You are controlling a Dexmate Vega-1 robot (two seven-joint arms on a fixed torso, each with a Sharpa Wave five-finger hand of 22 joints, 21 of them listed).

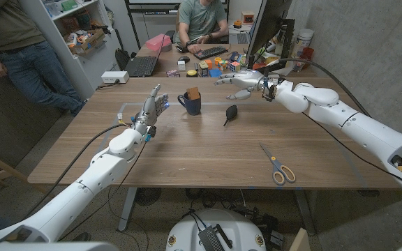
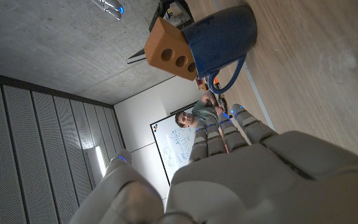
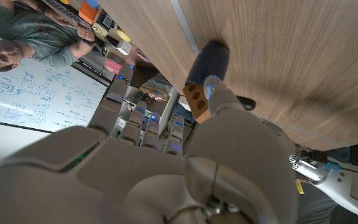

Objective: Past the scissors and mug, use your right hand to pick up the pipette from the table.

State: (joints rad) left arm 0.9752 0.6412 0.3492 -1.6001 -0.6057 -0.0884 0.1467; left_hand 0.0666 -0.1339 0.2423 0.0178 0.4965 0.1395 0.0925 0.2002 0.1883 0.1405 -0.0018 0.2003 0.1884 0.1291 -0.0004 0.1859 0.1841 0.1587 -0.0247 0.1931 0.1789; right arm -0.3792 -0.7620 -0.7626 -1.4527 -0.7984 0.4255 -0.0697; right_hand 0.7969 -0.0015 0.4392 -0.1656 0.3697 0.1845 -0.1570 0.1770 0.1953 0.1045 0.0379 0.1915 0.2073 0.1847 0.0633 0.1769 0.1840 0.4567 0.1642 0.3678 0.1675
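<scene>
Pipette (image 1: 229, 113) lies near, just short of the empty, spread-fingered right hand (image 1: 241, 81)

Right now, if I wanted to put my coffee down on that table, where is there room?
The widest bare wood lies in the middle of the table, between the scissors and the left hand. The near left part is free too. It is tighter along the far side, where the mug, the black pipette and the right hand sit close together.

An office-lab: whiteboard (image 3: 36, 93), laptop (image 1: 142, 65), cluttered shelves (image 1: 75, 28) (a person (image 1: 202, 21) types behind).
</scene>
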